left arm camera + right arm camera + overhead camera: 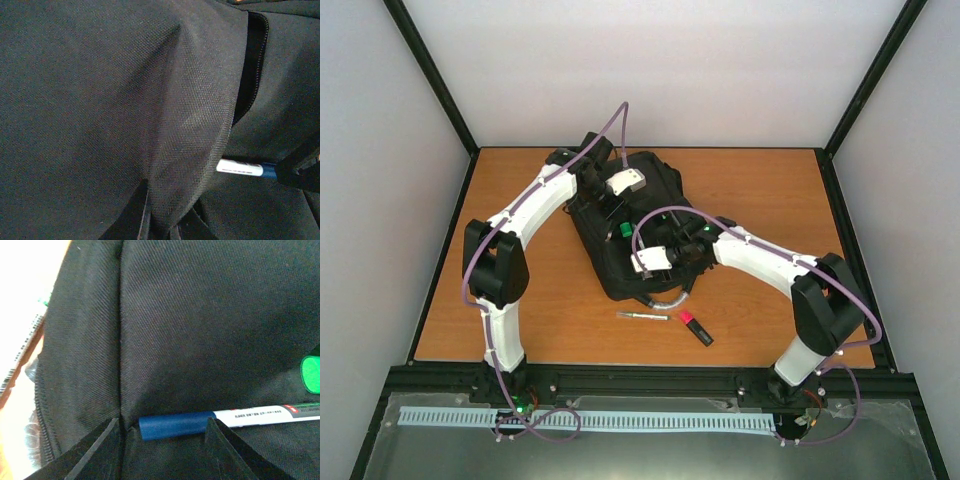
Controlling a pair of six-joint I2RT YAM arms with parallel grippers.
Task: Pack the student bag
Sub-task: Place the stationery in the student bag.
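Observation:
The student bag (630, 215) is a black backpack lying flat mid-table, its grey loop handle (670, 298) at the near end. My left gripper (610, 205) is shut on a fold of the bag's fabric (190, 125) and holds the flap up beside an open zipper (256, 65). My right gripper (642, 262) is open over the bag. A white marker with a blue cap (175, 425) lies on the fabric between its fingers (97, 450). In the left wrist view the marker (240, 168) pokes under the lifted flap.
A green-tipped object (623, 231) lies on the bag, also seen in the right wrist view (311, 374). A thin pen (642, 315) and a pink-and-black highlighter (696, 327) lie on the wooden table (760, 190) just in front of the bag.

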